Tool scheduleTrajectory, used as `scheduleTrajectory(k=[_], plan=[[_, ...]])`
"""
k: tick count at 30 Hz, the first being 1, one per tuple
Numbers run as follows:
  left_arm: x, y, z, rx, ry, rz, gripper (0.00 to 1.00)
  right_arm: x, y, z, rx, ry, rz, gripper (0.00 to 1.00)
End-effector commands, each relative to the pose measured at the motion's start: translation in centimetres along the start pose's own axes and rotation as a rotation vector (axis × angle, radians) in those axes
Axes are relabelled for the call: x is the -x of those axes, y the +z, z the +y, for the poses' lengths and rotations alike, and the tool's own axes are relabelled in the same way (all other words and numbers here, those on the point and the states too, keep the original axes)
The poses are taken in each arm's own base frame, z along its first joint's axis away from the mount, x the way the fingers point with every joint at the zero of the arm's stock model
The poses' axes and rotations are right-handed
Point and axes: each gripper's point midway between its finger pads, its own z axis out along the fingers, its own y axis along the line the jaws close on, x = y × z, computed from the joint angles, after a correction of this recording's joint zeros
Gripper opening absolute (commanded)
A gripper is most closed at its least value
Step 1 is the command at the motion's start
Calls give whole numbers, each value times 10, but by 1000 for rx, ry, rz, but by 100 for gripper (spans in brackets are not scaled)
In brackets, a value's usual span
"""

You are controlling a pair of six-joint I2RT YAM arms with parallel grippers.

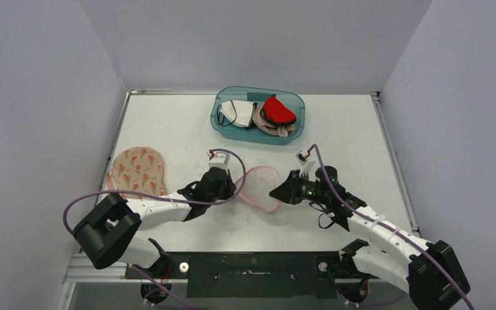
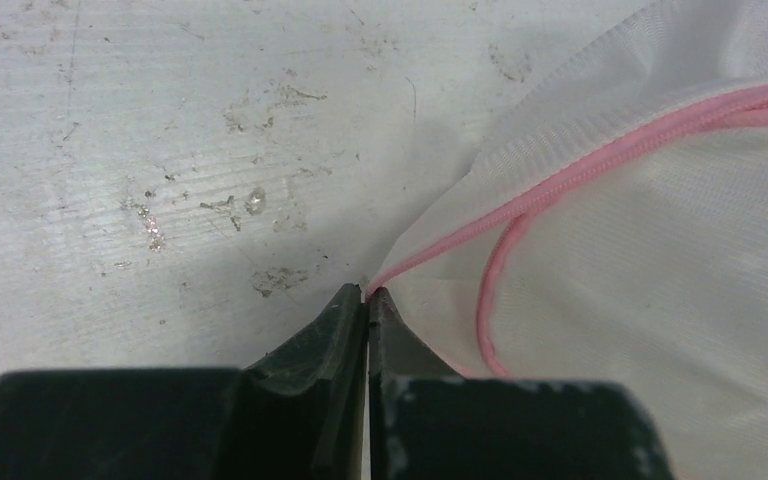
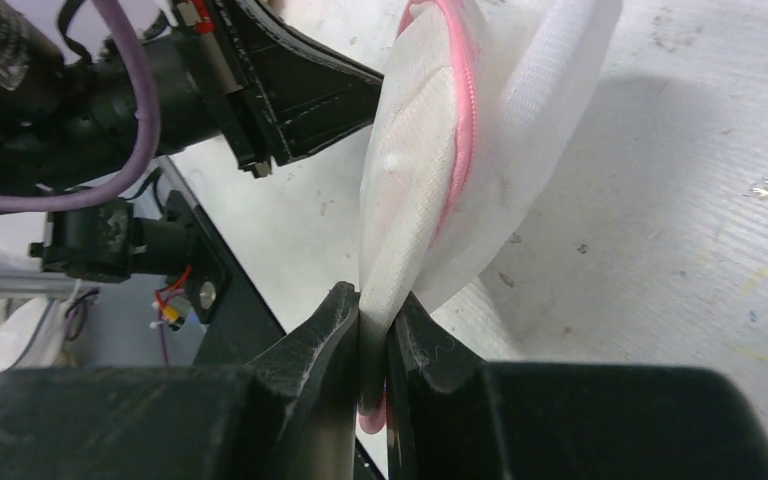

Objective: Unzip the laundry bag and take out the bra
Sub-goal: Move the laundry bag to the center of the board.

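The laundry bag [image 1: 261, 187] is white mesh with a pink zipper [image 2: 600, 160] and is held up off the table between both arms. My left gripper [image 2: 368, 293] is shut, its tips pinching the bag's left corner where the pink zipper ends. My right gripper [image 3: 372, 305] is shut on the bag's opposite edge, with white mesh and a bit of pink trim squeezed between its fingers. In the top view the left gripper [image 1: 232, 187] and right gripper [image 1: 274, 192] sit on either side of the bag. The zipper [image 3: 465, 130] looks closed. The bra is hidden.
A teal tub [image 1: 223, 123] at the back centre holds red, white and beige garments. A floral fabric piece [image 1: 137, 171] lies at the table's left. The left arm's black fingers [image 3: 300, 90] show in the right wrist view. The table's near edge and a black rail run below the bag.
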Motion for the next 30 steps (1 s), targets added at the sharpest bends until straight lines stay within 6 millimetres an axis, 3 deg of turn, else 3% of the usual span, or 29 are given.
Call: scheduleTrajectory(k=[1,7,11,15,24,30], plan=[[16,-4,-12,-72,-49,-62,0,14,-5,34,214,8,-34,5],[41,-20,-19,-104,-91,-143,0,1,2,24,196,18,54,5],[53,-26,-23,-126,-99,-174,0,4,0,35,251,21,32,5],[39,-20,-26,-157,-102,-144,0,21,-6,53,341,47,-48,5],[16,-19,-20,-191,-130,-130,0,66,-19,39,247,103,-296,5],[11,-15,-31,-258,-172,-125,0,50,-11,38,338,203,-246,5]])
